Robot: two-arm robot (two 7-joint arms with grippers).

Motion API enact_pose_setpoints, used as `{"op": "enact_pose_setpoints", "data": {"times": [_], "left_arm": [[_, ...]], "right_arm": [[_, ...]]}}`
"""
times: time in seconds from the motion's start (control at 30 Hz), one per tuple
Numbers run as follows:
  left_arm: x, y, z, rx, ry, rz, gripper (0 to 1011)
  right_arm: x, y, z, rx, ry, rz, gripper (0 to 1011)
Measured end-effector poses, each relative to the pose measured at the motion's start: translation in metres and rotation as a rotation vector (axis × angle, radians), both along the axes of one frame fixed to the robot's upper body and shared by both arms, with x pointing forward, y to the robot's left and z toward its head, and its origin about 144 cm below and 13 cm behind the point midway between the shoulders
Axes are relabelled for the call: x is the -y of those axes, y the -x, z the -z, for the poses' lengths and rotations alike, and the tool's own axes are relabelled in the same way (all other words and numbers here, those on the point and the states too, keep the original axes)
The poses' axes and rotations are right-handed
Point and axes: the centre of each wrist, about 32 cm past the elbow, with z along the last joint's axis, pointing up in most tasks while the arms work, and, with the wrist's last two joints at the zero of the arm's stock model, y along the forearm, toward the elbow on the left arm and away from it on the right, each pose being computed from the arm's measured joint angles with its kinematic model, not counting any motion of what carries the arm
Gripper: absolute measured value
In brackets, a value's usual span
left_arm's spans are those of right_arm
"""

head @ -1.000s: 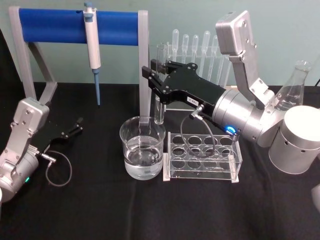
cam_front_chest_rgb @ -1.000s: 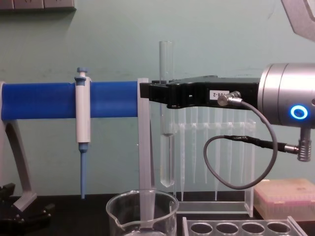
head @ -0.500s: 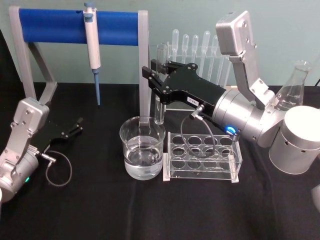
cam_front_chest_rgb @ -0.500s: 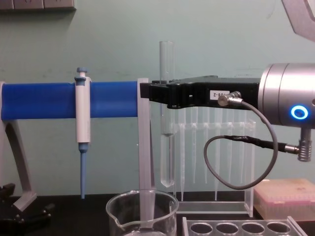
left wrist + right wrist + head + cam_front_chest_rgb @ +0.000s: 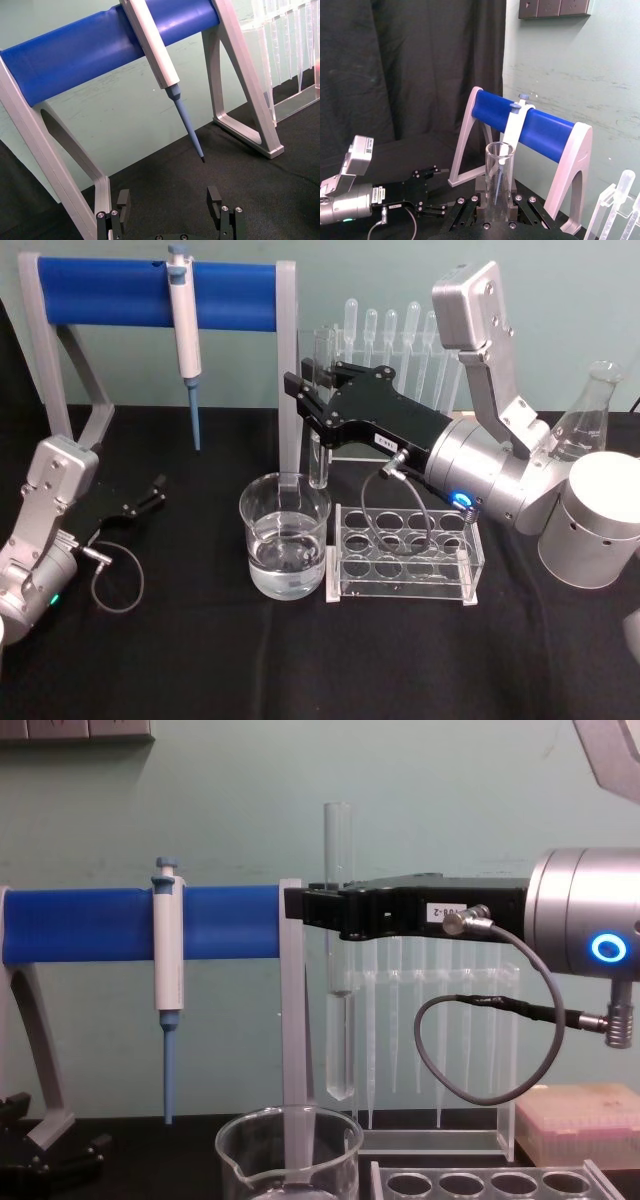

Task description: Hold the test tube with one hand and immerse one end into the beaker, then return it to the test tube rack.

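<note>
Black cloth covers the table (image 5: pixel 200 665). Right black gripper (image 5: pixel 312 392), white label unreadable, clamps the clear glass test tube (image 5: pixel 340 1040) upright beside the wide water-filled glass beaker (image 5: pixel 284 540). Left black gripper (image 5: pixel 170 201) rests spread, holding nothing.

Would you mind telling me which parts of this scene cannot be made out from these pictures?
Chest view: the bottom edge cuts off the lower beaker and most of the rack.
Head view: the right gripper covers the middle of the test tube.
Right wrist view: the tube's lower end is hidden behind that gripper.
Left wrist view: the bottom edge cuts off the idle left gripper, low in the middle, behind its fingers.
</note>
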Motion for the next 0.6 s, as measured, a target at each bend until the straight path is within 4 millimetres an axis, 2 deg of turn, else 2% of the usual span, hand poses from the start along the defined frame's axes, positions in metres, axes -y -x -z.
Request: {"op": "enact_pose_setpoints", "data": {"times": [0.6], "left_arm": [[0.0000,0.0000,0.0000,0.000,0.000,0.000,1000]], "right_arm": [[0.0000,0.0000,0.0000,0.000,0.000,0.000,233]]}}
